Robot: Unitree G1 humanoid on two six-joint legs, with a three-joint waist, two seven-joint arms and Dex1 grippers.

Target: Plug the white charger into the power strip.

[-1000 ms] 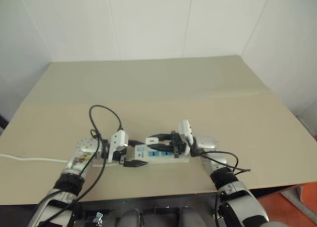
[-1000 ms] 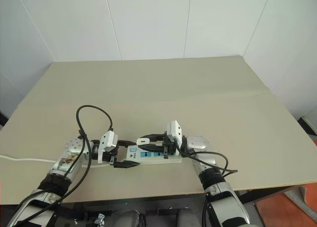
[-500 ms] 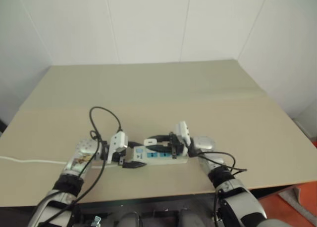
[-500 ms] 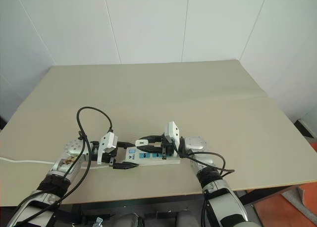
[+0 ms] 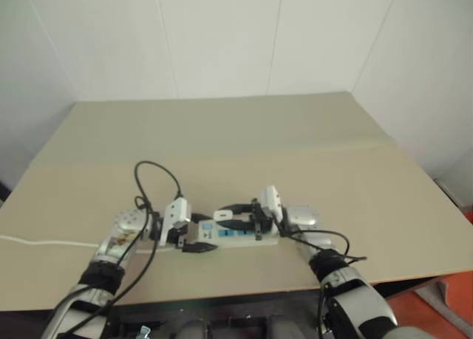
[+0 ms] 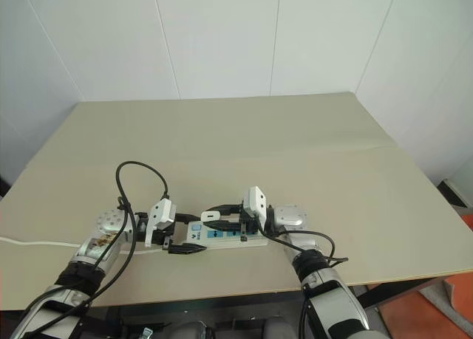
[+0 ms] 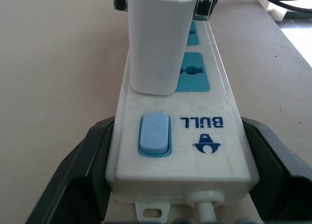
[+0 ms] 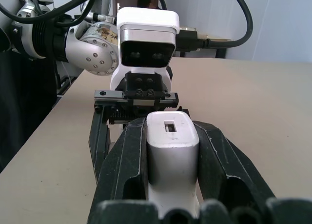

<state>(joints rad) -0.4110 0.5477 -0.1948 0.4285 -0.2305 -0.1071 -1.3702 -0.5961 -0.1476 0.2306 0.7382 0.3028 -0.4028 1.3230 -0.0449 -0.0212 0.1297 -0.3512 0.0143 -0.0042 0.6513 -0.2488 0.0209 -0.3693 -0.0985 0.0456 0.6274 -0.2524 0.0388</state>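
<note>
A wide beige table runs up to white panelled walls at its far edge. Thin vertical seams divide the wall panels. A faint straight seam crosses the tabletop from the right edge toward the left. Past the table's near right corner lies a patch of orange-red floor. The light is soft and even.

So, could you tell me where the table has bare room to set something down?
The table is bare from the power strip to the far wall, and right of the right pincer. The near-left is crowded: both pincers at the strip, left pincer, thin cord.
</note>
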